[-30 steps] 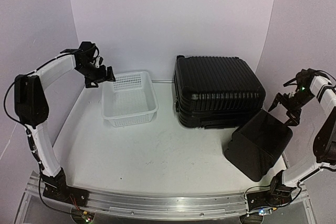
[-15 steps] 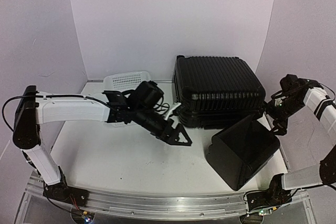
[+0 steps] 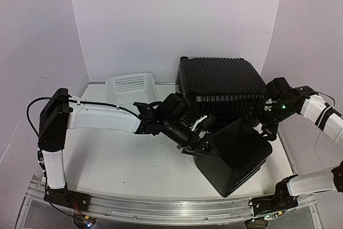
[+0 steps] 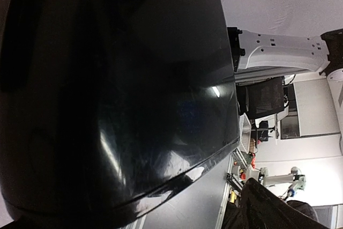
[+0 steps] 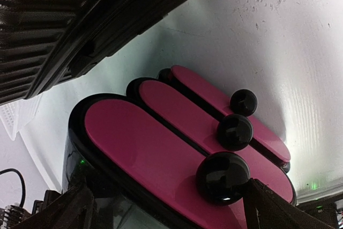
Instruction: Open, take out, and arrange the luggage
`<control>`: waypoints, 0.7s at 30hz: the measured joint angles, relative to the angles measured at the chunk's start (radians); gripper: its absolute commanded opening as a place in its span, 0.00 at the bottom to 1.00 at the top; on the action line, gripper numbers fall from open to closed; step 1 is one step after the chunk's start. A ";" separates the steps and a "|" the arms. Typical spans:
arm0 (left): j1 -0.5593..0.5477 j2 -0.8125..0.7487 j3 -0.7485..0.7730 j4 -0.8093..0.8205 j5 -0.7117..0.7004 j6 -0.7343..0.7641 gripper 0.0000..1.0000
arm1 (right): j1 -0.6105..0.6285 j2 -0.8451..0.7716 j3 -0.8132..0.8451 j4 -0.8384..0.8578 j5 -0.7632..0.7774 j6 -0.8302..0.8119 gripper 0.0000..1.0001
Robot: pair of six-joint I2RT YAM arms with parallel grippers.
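Right gripper (image 3: 261, 124) fingers (image 5: 72, 213) stand apart over the pink side of the small case (image 3: 236, 156). The left gripper (image 3: 199, 144), swung over from the basket (image 3: 131, 86) within the last second, meets the case's left face, its fingers open. The case has slid leftward, in front of the ribbed luggage (image 3: 225, 87) at the back, so arranging appears under way.

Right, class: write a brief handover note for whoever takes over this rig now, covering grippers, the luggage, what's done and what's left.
Left gripper: at the smaller black case; open.
Right gripper: open, at that case's pink side.
Luggage: looks shut, lying at the back of the table, behind the case.
Done: nothing evident.
Left: open it, unpack, arrange.
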 measured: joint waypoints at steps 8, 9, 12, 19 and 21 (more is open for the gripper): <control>0.106 0.010 -0.019 -0.034 0.002 -0.159 0.90 | 0.167 -0.005 -0.039 0.145 0.142 0.144 0.98; 0.130 0.002 -0.027 -0.035 0.000 -0.166 0.90 | 0.190 0.002 -0.042 0.168 0.160 0.163 0.98; 0.187 -0.034 -0.052 -0.057 -0.051 -0.165 0.90 | 0.278 0.042 -0.042 0.254 0.220 0.232 0.98; 0.269 -0.184 -0.092 -0.266 -0.317 -0.084 0.92 | 0.508 0.207 0.056 0.353 0.285 0.336 0.98; 0.282 -0.254 -0.134 -0.319 -0.399 -0.068 0.93 | 0.563 0.275 0.105 0.389 0.278 0.335 0.98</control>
